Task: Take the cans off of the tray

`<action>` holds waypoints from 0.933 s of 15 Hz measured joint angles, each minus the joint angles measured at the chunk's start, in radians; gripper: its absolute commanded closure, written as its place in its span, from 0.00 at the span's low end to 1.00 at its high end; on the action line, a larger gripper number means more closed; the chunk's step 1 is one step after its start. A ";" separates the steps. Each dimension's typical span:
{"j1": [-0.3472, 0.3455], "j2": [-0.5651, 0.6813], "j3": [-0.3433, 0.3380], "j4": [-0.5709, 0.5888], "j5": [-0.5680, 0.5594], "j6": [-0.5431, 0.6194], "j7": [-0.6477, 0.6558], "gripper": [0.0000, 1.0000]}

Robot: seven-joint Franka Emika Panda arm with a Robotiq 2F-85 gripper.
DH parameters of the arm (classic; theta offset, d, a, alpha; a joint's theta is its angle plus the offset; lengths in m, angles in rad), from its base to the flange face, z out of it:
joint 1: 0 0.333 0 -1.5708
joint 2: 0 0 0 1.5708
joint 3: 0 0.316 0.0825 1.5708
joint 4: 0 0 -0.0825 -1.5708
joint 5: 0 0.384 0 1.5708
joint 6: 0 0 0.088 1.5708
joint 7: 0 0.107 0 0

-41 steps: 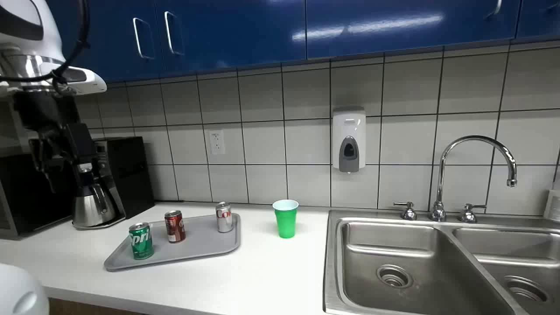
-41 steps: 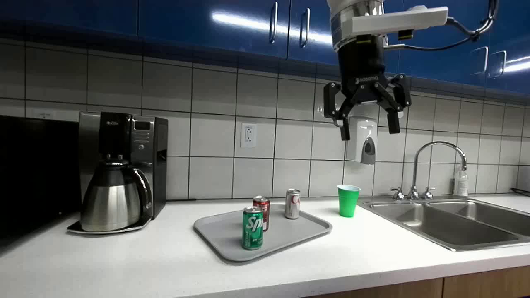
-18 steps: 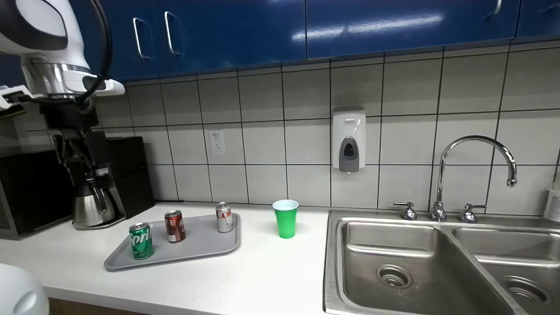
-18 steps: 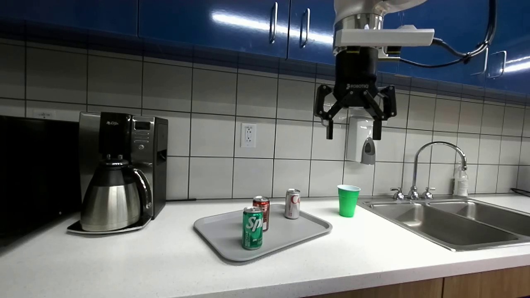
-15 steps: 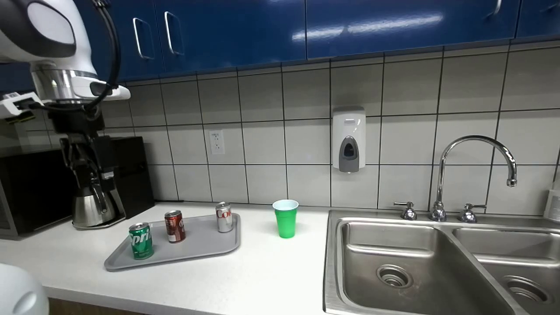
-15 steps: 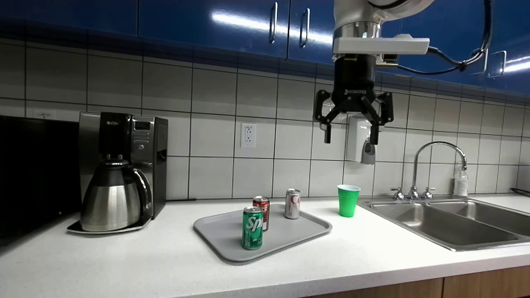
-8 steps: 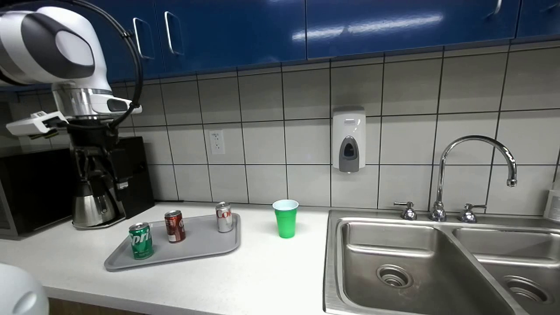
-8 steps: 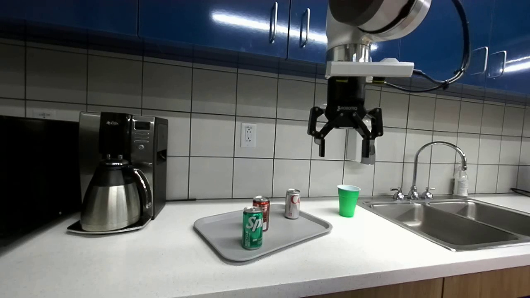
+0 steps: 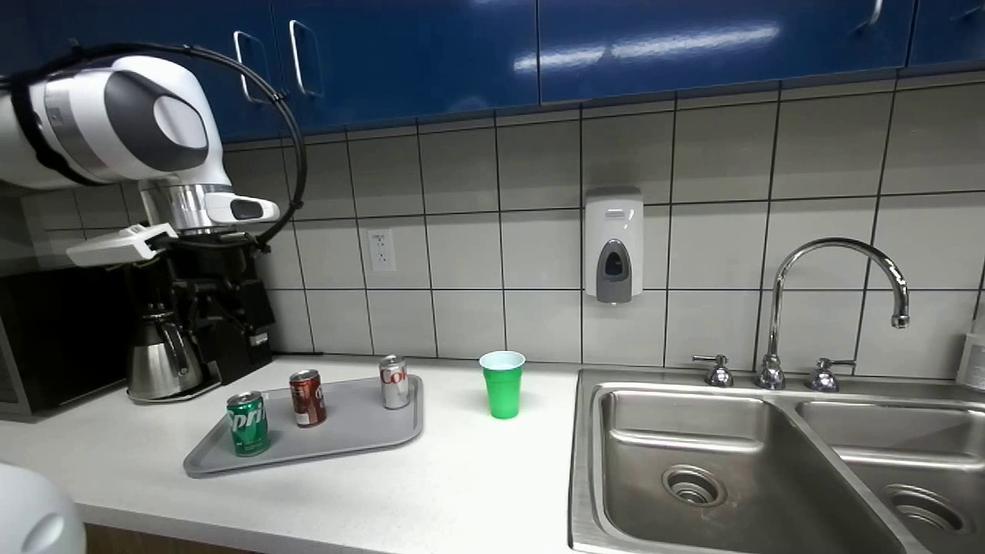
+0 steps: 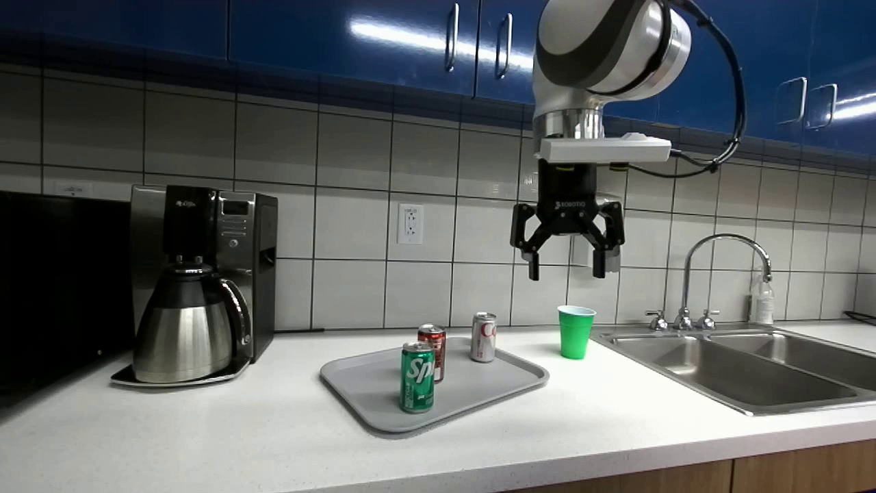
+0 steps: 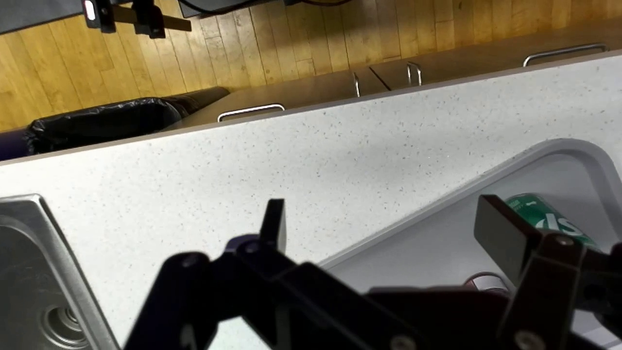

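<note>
tray (image 10: pixel 479 392): grey, with rounded corners and a low rim; lies flat on the white worktop (image 10: pixel 205 438)
green can (image 9: pixel 248 424): upright on the tray, near the edge that faces the front of the worktop; white lettering on its side
dark red can (image 10: pixel 439 349): upright on the tray, between the green can and the silvery can (image 9: pixel 395 382); in an exterior view, partly hidden behind the green can
silvery can: upright on the tray, near a back corner, on the side towards the green cup (image 9: pixel 504 388); red lettering
jaws: spread wide apart, tips pointing down, hanging in the air, apart from the tray and everything on it; in the wrist view they cover part of the green can and most of the dark red can
robot arm (image 9: pixel 158 115): white and dark grey, with a black cable (image 9: pixel 299 169) looping from it
green cup: upright on the worktop, between the tray and the steel sink (image 9: pixel 589 462)
steel sink: two basins, with a curved tap (image 9: pixel 776 323) behind them
soap dispenser (image 9: pixel 613 246): white and grey, on the tiled wall (image 9: pixel 465 246)
coffee maker (image 10: pixel 239 257): metal pot (image 10: pixel 183 346) standing on its base; the tray lies between it and the green cup
cabinets (image 9: pixel 408 61): blue, above the tiled wall
</note>
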 measured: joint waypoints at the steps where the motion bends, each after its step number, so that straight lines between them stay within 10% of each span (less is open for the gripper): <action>1: 0.000 0.014 -0.007 0.003 -0.006 0.012 -0.010 0.00; 14: -0.005 0.244 -0.088 0.112 -0.052 0.134 -0.095 0.00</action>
